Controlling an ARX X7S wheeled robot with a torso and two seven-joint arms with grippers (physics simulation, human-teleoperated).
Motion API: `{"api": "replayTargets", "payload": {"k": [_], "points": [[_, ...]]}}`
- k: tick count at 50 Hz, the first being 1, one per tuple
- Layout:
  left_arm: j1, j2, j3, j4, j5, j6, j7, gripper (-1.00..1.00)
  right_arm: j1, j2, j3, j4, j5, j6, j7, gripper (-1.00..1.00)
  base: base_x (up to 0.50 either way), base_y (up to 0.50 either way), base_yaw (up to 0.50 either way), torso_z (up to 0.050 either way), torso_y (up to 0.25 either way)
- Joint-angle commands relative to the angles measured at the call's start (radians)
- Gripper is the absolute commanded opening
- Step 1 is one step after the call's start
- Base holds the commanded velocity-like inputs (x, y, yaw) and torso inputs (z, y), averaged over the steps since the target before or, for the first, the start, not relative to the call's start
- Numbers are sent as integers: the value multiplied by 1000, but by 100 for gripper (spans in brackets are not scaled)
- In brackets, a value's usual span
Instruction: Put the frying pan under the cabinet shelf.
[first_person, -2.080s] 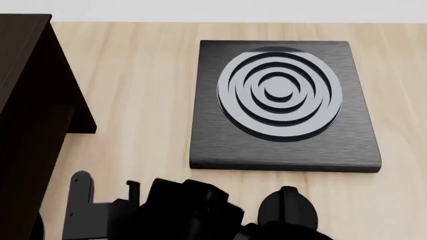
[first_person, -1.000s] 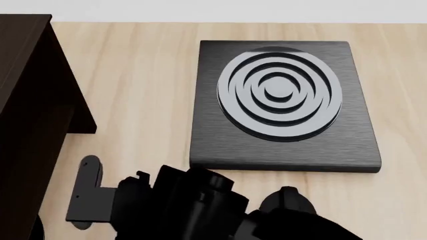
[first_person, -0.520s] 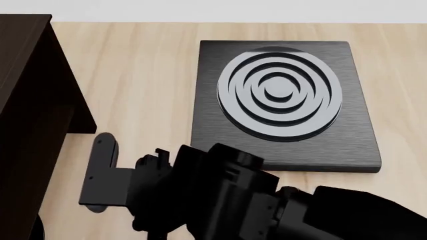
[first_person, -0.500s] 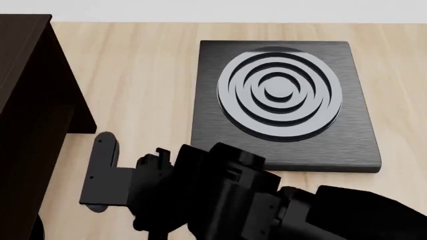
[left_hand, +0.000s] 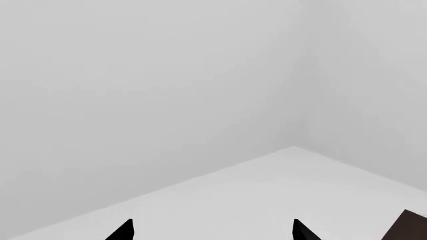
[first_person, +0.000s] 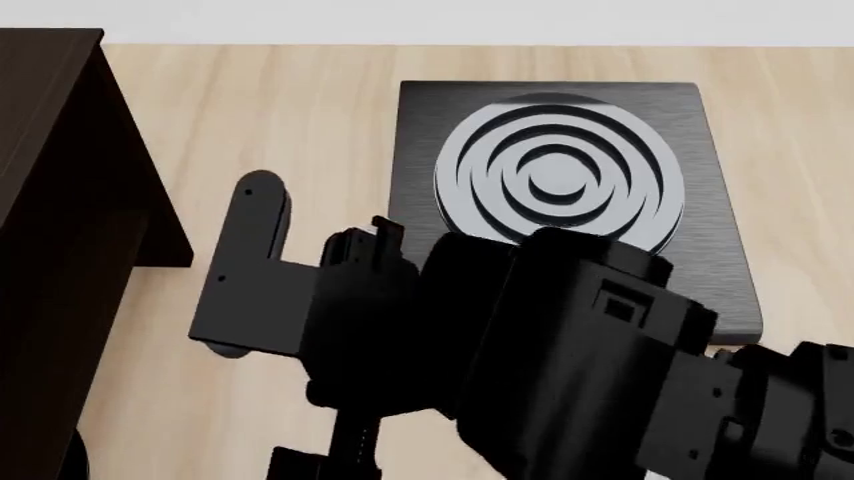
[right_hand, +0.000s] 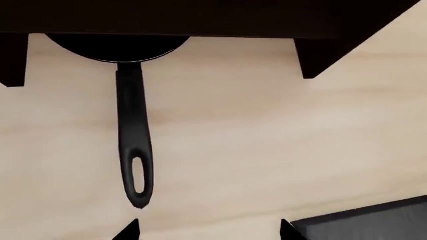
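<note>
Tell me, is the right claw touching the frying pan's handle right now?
Apart. The right wrist view shows bare wood between the right claw fingertips and the loop end of the frying pan handle.

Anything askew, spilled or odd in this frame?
Nothing stands out. The pan lies flat with its bowl under the cabinet and its handle sticking out onto the table. No spill or damage.

Against the black slab with rings (first_person: 567, 200), the right arm (first_person: 534, 360) has risen and pushed forward: two seconds ago it sat low, short of the slab's near edge, and now its bulk covers the slab's near-left corner. Its flat bracket (first_person: 247, 270) has climbed too, from below the cabinet shelf (first_person: 67, 200) panel's near corner to level with it.
</note>
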Motion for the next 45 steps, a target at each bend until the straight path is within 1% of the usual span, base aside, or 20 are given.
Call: {"api": "replayTargets", "payload": {"k": [1, 6, 8, 10, 16, 18, 20, 23, 30, 33, 40, 42, 45], "points": [[-28, -39, -3, 11, -72, -11, -41, 100, 52, 73, 100, -92, 71, 68, 86, 100, 0, 0, 0, 0, 0], [-49, -86, 1, 21, -139, -19, -78, 100, 68, 99, 153, -124, 111, 92, 130, 100, 0, 0, 0, 0, 0], [-67, -101, 2, 25, -180, -7, -73, 100, 64, 113, 188, -143, 141, 100, 162, 100, 0, 0, 0, 0, 0], [-81, -116, 12, 20, -221, 1, -76, 100, 70, 125, 193, -170, 150, 118, 183, 100, 0, 0, 0, 0, 0], [-107, -164, 35, 33, -277, 7, -99, 100, 72, 166, 265, -221, 218, 153, 268, 100, 0, 0, 0, 0, 0], [-121, -181, 49, 37, -299, 14, -103, 100, 76, 181, 291, -241, 247, 171, 301, 100, 0, 0, 0, 0, 0], [-148, -208, 78, 48, -326, 28, -78, 100, 76, 197, 315, -264, 278, 188, 338, 100, 0, 0, 0, 0, 0], [-173, -240, 110, 53, -372, 47, -101, 100, 76, 217, 339, -300, 318, 218, 389, 100, 0, 0, 0, 0, 0], [-207, -276, 118, 60, -437, 81, -121, 100, 73, 265, 421, -349, 425, 242, 498, 100, 0, 0, 0, 0, 0], [-216, -282, 119, 57, -460, 93, -105, 100, 80, 277, 434, -367, 451, 258, 534, 100, 0, 0, 0, 0, 0], [-250, -314, 157, 74, -480, 116, -89, 100, 83, 310, 498, -404, 566, 269, 646, 100, 0, 0, 0, 0, 0], [-263, -330, 192, 80, -475, 119, -83, 100, 84, 321, 515, -411, 600, 267, 679, 100, 0, 0, 0, 0, 0], [-272, -330, 215, 81, -475, 127, -75, 100, 83, 336, 530, -426, 646, 269, 723, 100, 0, 0, 0, 0, 0]]}}
